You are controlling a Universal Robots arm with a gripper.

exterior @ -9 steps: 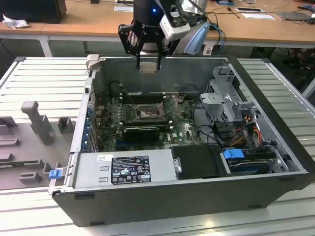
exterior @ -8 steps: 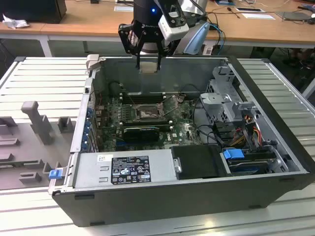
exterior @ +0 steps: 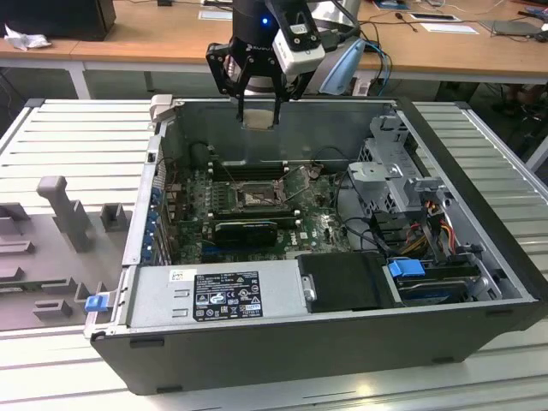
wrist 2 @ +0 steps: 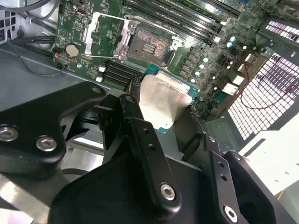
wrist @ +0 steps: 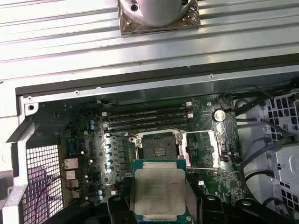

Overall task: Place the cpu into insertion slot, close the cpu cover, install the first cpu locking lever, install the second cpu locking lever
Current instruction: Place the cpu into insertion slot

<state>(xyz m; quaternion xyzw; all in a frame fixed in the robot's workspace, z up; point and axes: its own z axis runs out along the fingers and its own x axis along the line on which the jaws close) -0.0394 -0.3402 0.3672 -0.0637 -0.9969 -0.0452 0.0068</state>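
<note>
Cpu lies flat, pinched by its edges in the gripper high over the open case, with the insertion slot bare below and slightly offset, its cpu cover swung open to one side.

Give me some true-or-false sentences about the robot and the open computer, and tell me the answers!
1. The gripper is holding the cpu. True.
2. The cpu sits in the insertion slot. False: the slot is empty with its pin field bare, and the cpu is up in the gripper, apart from the slot.
3. The cpu cover is shut over the slot. False: it is swung open and lies beside the slot.
4. The computer case is open, so the green motherboard shows inside. True.
</note>
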